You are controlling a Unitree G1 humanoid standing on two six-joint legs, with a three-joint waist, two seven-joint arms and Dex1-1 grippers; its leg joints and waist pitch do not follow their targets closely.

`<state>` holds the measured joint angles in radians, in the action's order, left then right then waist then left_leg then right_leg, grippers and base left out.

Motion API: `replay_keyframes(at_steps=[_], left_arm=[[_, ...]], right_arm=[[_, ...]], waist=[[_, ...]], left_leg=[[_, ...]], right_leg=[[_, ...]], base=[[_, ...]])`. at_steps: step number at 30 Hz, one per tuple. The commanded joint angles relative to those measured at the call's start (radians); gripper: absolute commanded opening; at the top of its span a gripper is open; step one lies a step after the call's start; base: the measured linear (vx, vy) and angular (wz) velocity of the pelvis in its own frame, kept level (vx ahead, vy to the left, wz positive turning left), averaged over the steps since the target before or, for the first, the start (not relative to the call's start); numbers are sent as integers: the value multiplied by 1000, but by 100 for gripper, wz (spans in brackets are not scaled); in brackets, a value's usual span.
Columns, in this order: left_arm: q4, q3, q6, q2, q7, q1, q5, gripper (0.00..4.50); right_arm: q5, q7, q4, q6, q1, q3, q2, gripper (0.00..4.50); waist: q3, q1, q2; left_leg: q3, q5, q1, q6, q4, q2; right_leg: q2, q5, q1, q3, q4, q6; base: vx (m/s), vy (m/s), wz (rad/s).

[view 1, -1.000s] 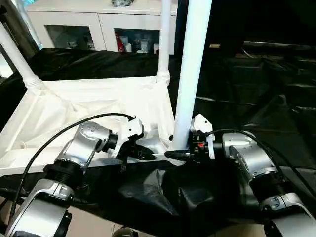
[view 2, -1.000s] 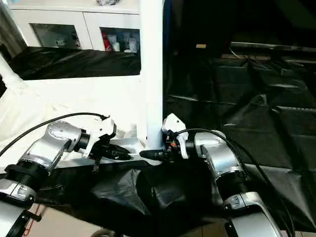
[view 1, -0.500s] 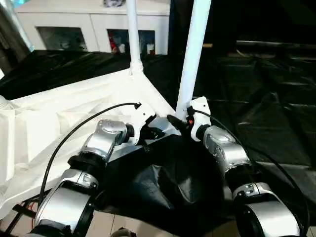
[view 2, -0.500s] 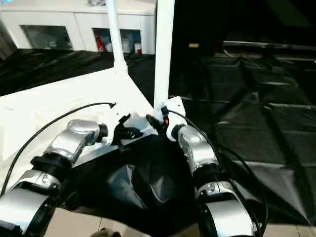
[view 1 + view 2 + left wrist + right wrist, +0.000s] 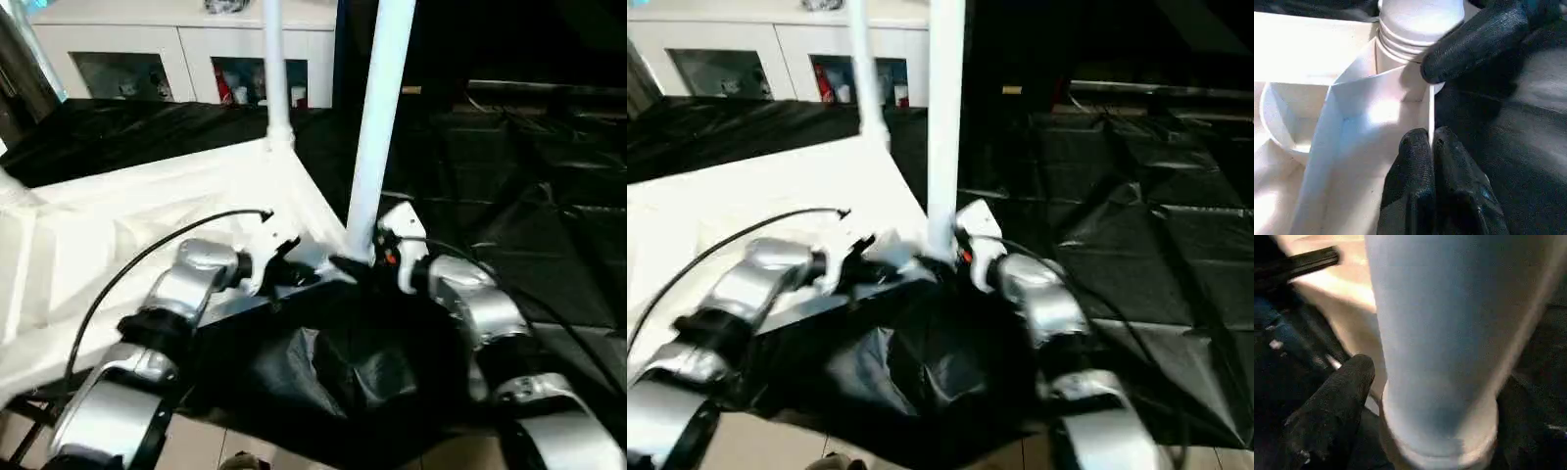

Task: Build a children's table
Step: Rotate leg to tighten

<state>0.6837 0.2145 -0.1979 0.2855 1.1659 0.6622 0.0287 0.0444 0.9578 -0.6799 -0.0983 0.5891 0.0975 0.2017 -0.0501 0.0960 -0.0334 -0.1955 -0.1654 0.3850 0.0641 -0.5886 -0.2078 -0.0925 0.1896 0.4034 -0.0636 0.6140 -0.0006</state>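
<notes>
The left pincer [image 5: 1431,147] is shown with its fingers pressed together, the tips closed on the thin edge wall of the upturned table top [image 5: 147,211] just beside the near corner socket [image 5: 1400,63]. The right pincer [image 5: 355,266] is seen at the foot of the near leg [image 5: 377,117]; one black finger [image 5: 1334,396] lies beside the leg base, and whether the leg is pinched or released cannot be told.

Risks, as judged: if the leg is not fully seated in the near corner socket, it may be tilted or levered out as the right pincer is drawn off; the table top may be slid on the black sheet [image 5: 509,196], since its wall is gripped by the left pincer.

The children's table is seen inverted, ribbed underside up. A second leg [image 5: 272,69] stands in the corner beyond the near corner socket, toward the white cabinet [image 5: 186,59].
</notes>
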Motion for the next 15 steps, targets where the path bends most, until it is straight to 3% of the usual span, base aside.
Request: replay_keyframes(at_steps=[1,6,10,15], left_arm=[[-78,26,39,-25,50,15,-57,0],[-93,64,78,36,134,-19,-28,0],[-108,61,75,49,156,-30,-29,0],[-126,62,69,63,166,-40,-36,0]], right_arm=[[23,127,33,-3,-13,98,-32,367],[24,282,94,-35,-37,140,51,367],[21,313,101,-31,-41,149,65,367],[29,311,108,-40,-42,142,51,326]], waist=[[71,3,6],[71,13,5],[70,17,6],[72,16,6]], left_leg=[[9,-195,-20,-70,63,-27],[11,-205,-21,-63,65,-27],[10,-218,-23,-51,66,-28],[10,-205,-23,-47,65,-28]], right_leg=[[-51,85,-49,36,-61,-271],[-49,88,-49,36,-60,-263],[-51,109,-47,37,-61,-263],[-51,93,-46,37,-58,-266]], base=[[0,0,0],[0,0,0],[0,0,0],[0,0,0]])
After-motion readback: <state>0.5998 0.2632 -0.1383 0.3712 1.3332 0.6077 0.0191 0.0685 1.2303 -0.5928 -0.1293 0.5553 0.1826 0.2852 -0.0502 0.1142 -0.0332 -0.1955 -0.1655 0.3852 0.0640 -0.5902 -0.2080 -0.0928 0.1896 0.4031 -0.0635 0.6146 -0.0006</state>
